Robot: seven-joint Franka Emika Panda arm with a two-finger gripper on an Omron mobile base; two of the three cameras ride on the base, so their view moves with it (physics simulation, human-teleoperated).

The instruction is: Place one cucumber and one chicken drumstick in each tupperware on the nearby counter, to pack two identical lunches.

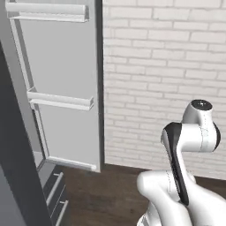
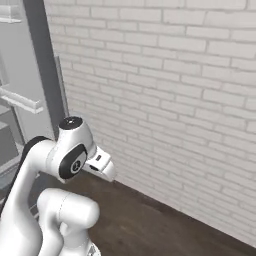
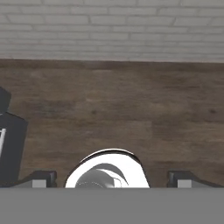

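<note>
The cucumber, the chicken drumstick, the tupperware and the counter are out of view. In the hand view my gripper is open, its two dark fingertips standing far apart with nothing between them. It points down at a dark wooden floor in front of a white brick wall. My arm is folded up close above the base, and its elbow is raised.
A grey fridge door with white door shelves stands open at the left. Grey drawers with bar handles sit below it. The brick wall runs straight ahead, with bare floor before it.
</note>
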